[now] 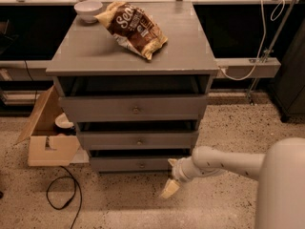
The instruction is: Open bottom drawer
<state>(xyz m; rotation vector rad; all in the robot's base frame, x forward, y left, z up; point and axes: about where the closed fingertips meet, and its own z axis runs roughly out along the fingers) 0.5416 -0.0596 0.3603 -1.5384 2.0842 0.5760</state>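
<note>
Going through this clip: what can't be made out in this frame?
- Bottom drawer: camera view, its right end sits behind the gripper, which is low at the cabinet's front right corner. Whether they touch cannot be told.
- Drawer interiors: camera view, hidden by the fronts and shadow.
- Arm: camera view, cut off by the right and bottom edges.
- Cardboard box: camera view, contents mostly hidden by its flap and the cabinet.

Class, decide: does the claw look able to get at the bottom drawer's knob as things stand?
Probably yes. The claw hangs low by the right end of the bottom drawer, about level with its knob, and nothing stands between them.
</note>
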